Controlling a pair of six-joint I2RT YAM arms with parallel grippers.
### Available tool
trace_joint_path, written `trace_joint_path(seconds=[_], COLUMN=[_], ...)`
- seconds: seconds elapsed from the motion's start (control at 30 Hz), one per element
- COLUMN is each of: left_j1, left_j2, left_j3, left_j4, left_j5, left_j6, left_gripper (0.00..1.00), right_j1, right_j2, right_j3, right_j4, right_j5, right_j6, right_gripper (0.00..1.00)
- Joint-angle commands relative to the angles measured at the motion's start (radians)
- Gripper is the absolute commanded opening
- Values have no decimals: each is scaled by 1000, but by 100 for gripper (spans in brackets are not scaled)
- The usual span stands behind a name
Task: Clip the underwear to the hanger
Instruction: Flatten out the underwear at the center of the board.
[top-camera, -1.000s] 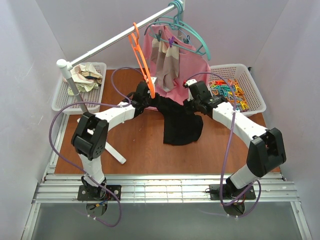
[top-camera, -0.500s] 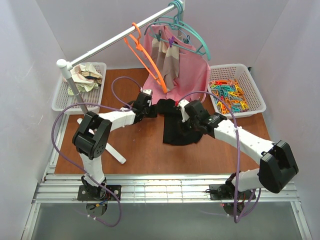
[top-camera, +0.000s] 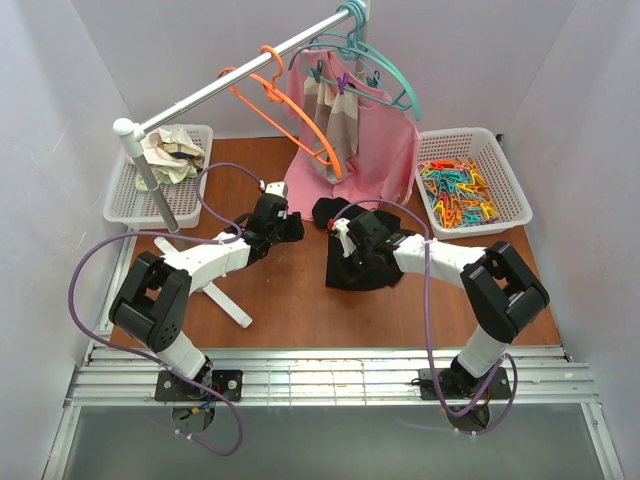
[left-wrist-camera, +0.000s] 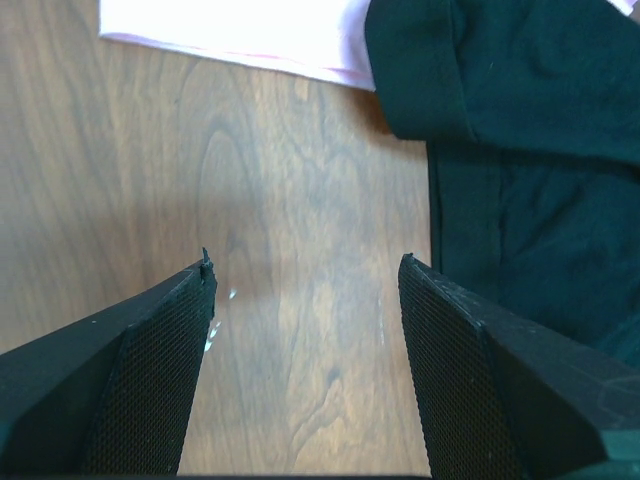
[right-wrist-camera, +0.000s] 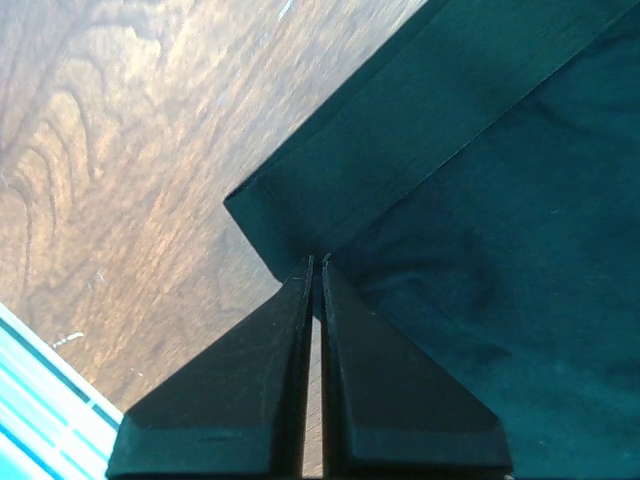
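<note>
Left pincer (left-wrist-camera: 305, 290) hovers spread over the brown wooden counter (left-wrist-camera: 250, 150), just beside the plain black soft cloth underwear (top-camera: 355, 278), which lies crumpled on the counter. Right pincer (right-wrist-camera: 317, 265) is pressed together at the garment's folded hem. The thin orange plastic hanger (top-camera: 305, 125) hangs on the silver rail (top-camera: 210, 87).

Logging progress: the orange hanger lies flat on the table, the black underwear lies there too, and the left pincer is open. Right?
No: the top external view shows the orange hanger hanging from the rail, not flat on the table. The black underwear does lie on it, and the left pincer is open.
</note>
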Motion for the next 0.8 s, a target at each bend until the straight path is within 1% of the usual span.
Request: trace_joint_path(seconds=[0.0,0.33,0.47,0.77], left_j1=[-4,-5,-5,-5], left_j2=[-82,-111,-120,-134], left_j3=[-16,-22,-36,-59], left_j4=[-3,-2,1,12], left_j5=[-39,-48,-51,-51], left_j6=[-2,-8,-14,-23], left_gripper=[66,66,66,66], right_j1=[5,19,38,51], right_j2=[-6,-50,-82,-206], right_j3=[-16,-204,-246,-249], right_j4=[55,47,29,-71], right_j5=[-54,-100,-117,-181], right_j6=[-29,-46,-44,-15], right_gripper=[1,1,1,1])
